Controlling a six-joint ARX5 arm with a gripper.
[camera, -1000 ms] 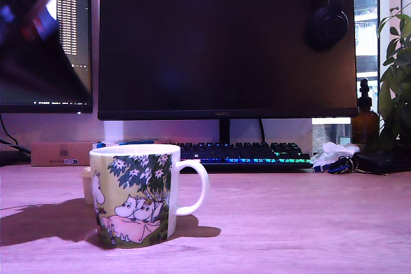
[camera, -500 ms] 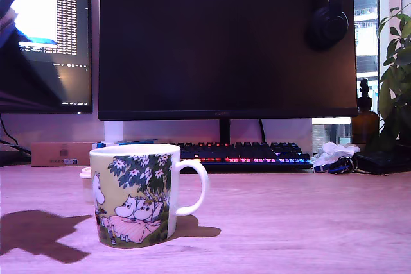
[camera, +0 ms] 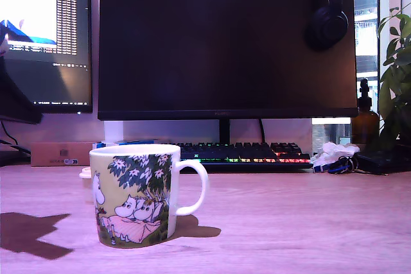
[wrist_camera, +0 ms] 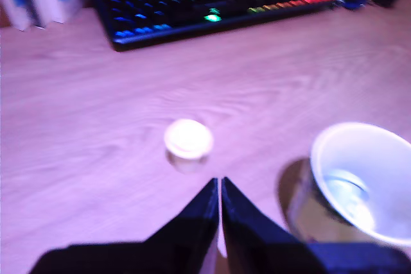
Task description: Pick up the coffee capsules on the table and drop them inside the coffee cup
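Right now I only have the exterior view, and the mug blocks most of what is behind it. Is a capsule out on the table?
Observer: Yes. The wrist view shows one whitish capsule standing on the table, clear of the coffee cup.
Operator: I can't see the jaws at all from here. How do they stand?
Observer: Shut, tips together with nothing between them, pointing toward that capsule but stopping short of it.
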